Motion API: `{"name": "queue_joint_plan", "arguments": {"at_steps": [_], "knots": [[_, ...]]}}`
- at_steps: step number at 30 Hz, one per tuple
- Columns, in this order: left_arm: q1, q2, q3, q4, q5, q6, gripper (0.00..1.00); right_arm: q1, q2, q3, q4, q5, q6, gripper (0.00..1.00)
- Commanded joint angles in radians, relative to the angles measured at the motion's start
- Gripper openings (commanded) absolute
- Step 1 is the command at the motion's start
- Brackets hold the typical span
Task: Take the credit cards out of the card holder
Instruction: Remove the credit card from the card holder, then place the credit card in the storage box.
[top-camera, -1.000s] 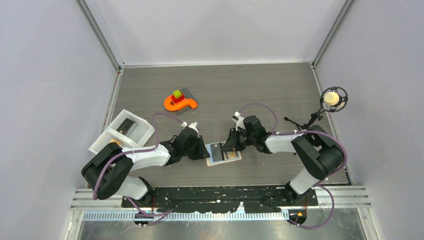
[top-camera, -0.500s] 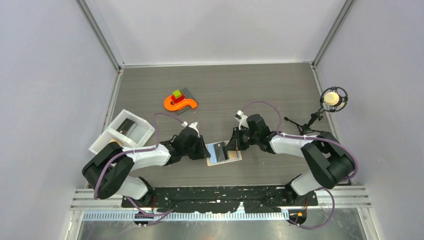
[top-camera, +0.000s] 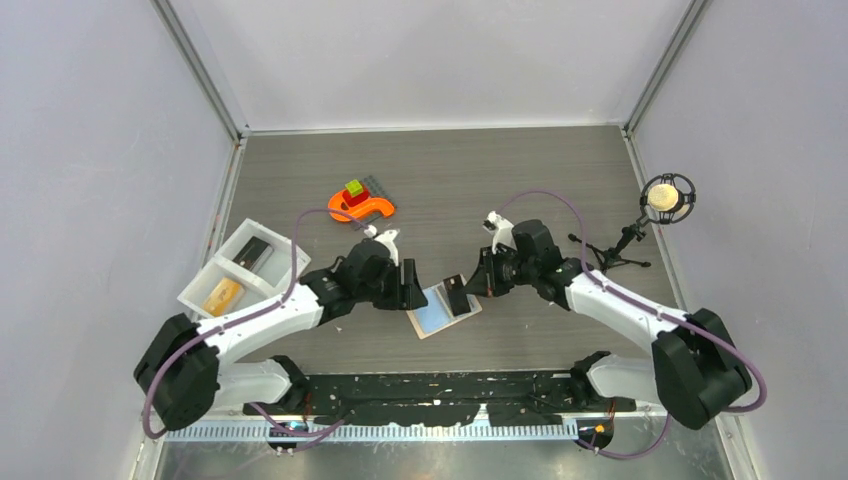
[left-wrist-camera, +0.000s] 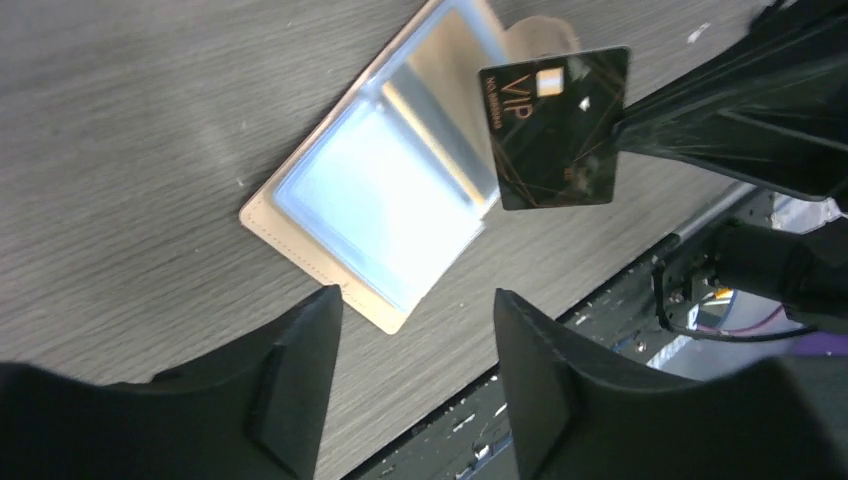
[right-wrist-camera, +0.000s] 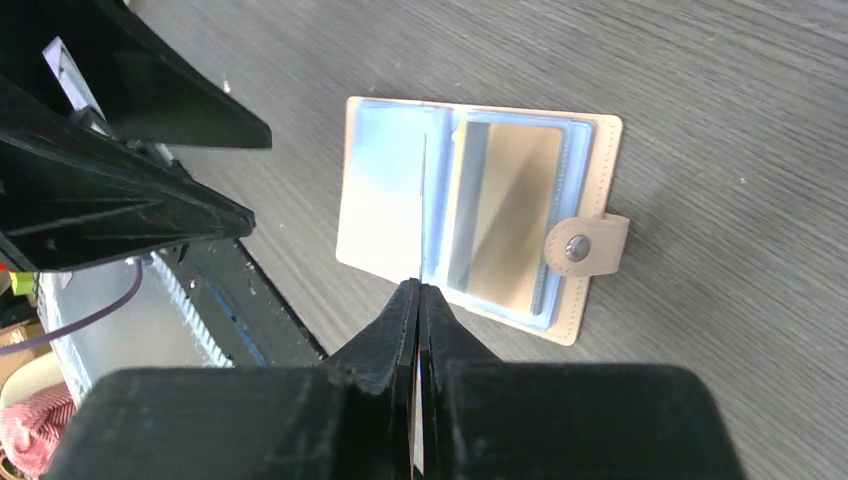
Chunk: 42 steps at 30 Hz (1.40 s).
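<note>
above the open card holder (right-wrist-camera: 385, 190), laid flat on the counter (top-camera: 520, 180) between the two arms, a black card (left-wrist-camera: 555, 125) was held clear of its pocket, pinched edge-on by the closed right hand (right-wrist-camera: 420, 290). a gold card (right-wrist-camera: 505, 210) was seen tucked in the tab-side sleeve, so the task was judged only partly done. the left hand (left-wrist-camera: 412, 300) was held open just beside the holder, with nothing gripped.
</note>
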Motion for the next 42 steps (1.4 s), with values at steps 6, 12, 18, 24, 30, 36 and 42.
{"name": "queue_joint_plan", "arguments": {"at_steps": [6,12,18,24,30,36,42], "knots": [[-0.006,-0.171,0.161,-0.212,0.081,0.226,0.64,-0.002,-0.184,0.054,-0.087,-0.183,-0.051,0.05],[-0.005,-0.185,0.218,-0.26,0.185,0.317,0.61,0.023,-0.221,0.036,-0.021,-0.348,-0.003,0.05],[-0.005,-0.168,0.232,-0.239,0.315,0.344,0.58,0.115,-0.204,0.028,0.041,-0.388,0.017,0.05],[-0.005,-0.157,0.223,-0.208,0.411,0.351,0.55,0.145,-0.211,0.013,0.128,-0.409,0.067,0.05],[-0.006,-0.183,0.207,-0.163,0.459,0.344,0.5,0.16,-0.207,0.007,0.142,-0.41,0.076,0.05],[-0.005,-0.192,0.189,-0.132,0.502,0.331,0.37,0.165,-0.211,0.0,0.146,-0.405,0.081,0.05],[-0.005,-0.192,0.177,-0.12,0.499,0.319,0.19,0.166,-0.207,-0.002,0.146,-0.405,0.075,0.05]]}}
